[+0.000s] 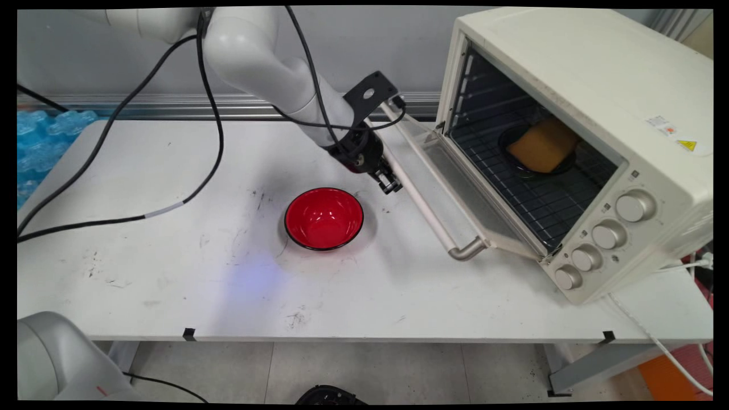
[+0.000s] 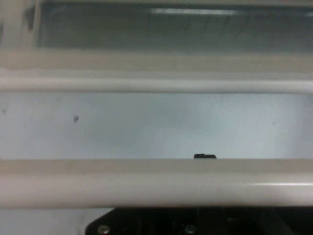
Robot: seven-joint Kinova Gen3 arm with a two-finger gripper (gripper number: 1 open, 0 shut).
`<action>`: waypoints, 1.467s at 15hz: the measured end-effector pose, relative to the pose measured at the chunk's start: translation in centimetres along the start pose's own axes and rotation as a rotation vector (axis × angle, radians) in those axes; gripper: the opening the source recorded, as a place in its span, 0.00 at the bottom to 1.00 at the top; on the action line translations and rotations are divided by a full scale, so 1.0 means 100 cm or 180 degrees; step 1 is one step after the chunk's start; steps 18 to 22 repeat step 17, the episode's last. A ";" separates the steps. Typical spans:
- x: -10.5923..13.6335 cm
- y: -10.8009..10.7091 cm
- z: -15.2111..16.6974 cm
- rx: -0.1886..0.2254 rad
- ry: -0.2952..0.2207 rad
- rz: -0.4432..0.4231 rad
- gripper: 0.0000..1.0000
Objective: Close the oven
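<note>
Gripper [image 1: 390, 183] hung low over the table [image 1: 171, 273], right beside the handle bar [image 1: 418, 196] of the open oven door [image 1: 455, 182]; its jaws were shut. Close to the hand, the bar [image 2: 156, 188] ran straight across the hand view. Just beside the gripper sat a red bowl [image 1: 324, 218]. Inside the oven [image 1: 575, 142], on the wire rack, a dark dish [image 1: 515, 162] held a yellow sponge-like block [image 1: 544, 145].

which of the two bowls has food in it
The black bowl on the rack inside the oven holds a tan piece of bread; the red bowl on the table is empty.
</note>
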 end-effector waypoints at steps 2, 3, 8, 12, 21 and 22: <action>0.008 0.000 -0.001 -0.0002 0.0073 0.0031 0.00; 0.012 -0.003 -0.002 0.0009 0.0114 0.0042 0.00; 0.037 -0.010 -0.002 0.0059 0.0320 0.0104 0.00; 0.057 -0.015 -0.001 0.0101 0.0488 0.0144 0.00; 0.082 -0.020 0.002 0.0140 0.0695 0.0164 0.00; 0.082 -0.020 0.002 0.0140 0.0695 0.0164 0.00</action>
